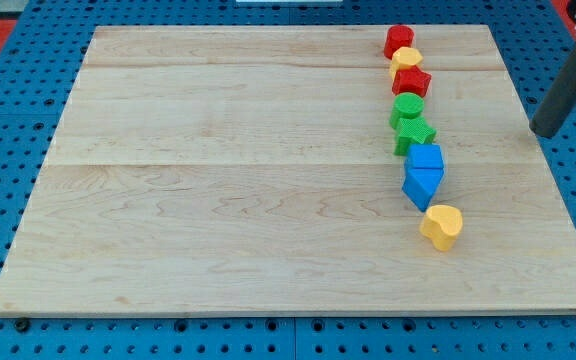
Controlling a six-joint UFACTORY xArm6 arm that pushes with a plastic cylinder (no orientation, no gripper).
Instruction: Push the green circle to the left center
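Note:
The green circle (407,106) sits on the wooden board (218,180) at the right, in a column of blocks. Above it lie a red block (399,39), a yellow block (406,60) and a second red block (411,82). Right below it a green star-shaped block (414,134) touches it. Below that are a blue cube (427,159), a blue block (422,186) and a yellow heart (442,226). My tip (542,131) is at the board's right edge, well to the right of the green circle, touching no block.
The board lies on a blue pegboard table (8,110). The dark rod (571,80) slants up to the view's top right corner.

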